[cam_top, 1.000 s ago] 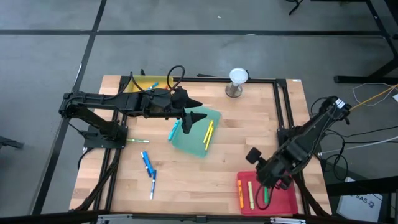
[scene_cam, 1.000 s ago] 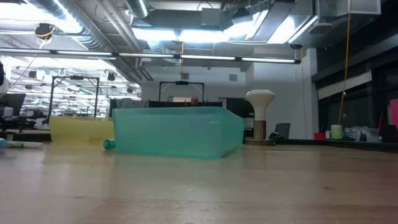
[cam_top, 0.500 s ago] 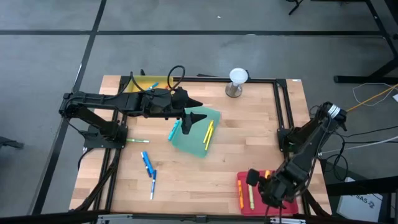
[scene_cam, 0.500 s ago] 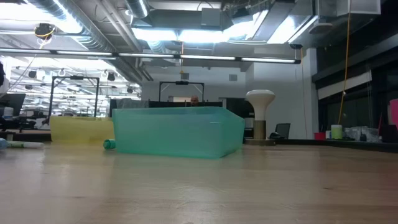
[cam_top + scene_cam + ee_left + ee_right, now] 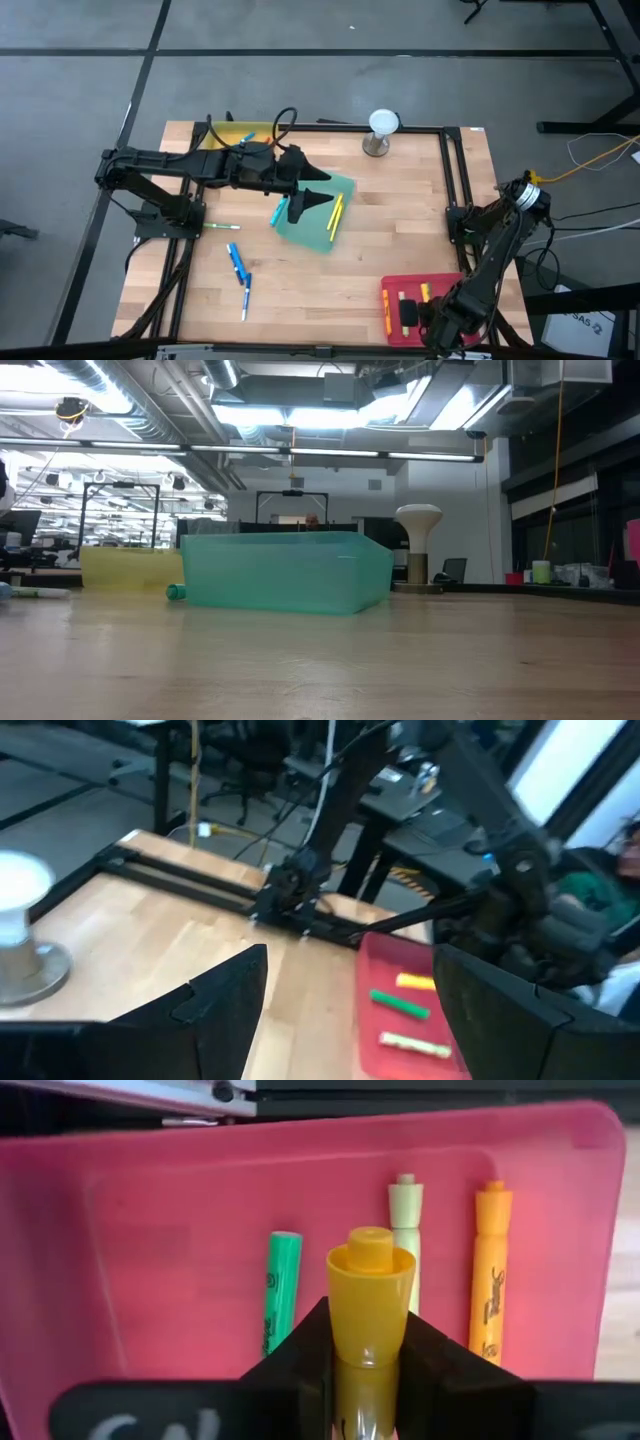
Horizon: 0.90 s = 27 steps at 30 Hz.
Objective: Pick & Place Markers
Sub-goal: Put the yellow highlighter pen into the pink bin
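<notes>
Right hand (image 5: 368,1370) is closed on a yellow-orange marker (image 5: 369,1305), clamped between both fingers (image 5: 298,1355), poised over the red tray (image 5: 470,318) at the bench's (image 5: 300,300) near right corner; inside that tray lie a green marker (image 5: 279,1290), a pale yellow-green marker (image 5: 405,1230) and an orange marker (image 5: 489,1270), side by side, not touching. Left hand (image 5: 312,200) is open, jaws spread wide, holding nothing, over the teal tray (image 5: 345,190) mid-bench. Two yellow markers (image 5: 336,214) lie in the teal tray, a teal marker (image 5: 280,210) sits at its left edge. Left of that on bare bench: a thin green marker (image 5: 222,227), two blue markers (image 5: 238,264) end to end. Another teal marker (image 5: 245,137) lies in the yellow tray (image 5: 130,568) at the far left. White-topped stand (image 5: 382,132) at far edge
</notes>
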{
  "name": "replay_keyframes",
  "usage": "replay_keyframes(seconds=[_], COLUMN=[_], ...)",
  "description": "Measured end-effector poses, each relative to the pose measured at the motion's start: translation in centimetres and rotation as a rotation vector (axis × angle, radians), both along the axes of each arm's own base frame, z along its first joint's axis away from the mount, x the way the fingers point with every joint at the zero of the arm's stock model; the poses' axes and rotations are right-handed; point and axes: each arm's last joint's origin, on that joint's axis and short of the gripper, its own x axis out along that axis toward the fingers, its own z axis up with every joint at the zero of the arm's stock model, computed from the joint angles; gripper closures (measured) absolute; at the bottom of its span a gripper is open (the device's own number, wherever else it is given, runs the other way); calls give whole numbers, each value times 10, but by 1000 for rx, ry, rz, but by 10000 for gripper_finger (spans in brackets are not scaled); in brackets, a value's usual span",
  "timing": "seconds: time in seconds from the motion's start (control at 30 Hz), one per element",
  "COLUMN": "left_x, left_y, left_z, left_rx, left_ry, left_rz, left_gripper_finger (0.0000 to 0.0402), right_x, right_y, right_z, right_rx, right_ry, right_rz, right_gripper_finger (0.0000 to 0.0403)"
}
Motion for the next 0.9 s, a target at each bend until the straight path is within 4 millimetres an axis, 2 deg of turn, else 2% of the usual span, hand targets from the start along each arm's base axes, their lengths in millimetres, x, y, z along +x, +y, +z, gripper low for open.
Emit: replay_keyframes(seconds=[0.13,0.53,0.9], left_x=[0,1,0], left_y=[-5,-6,-13], left_z=[3,6,6], left_rx=[35,23,19], left_ry=[-36,-61,-63], left_rz=[-26,-21,-42], left_gripper_finger=[123,123,123], right_x=[0,4,21], right_y=[1,8,21], right_z=[-1,0,-40], right_rx=[-5,76,14], right_ry=[-6,-25,25], right_rz=[92,99,77], right_gripper_finger=[343,343,343])
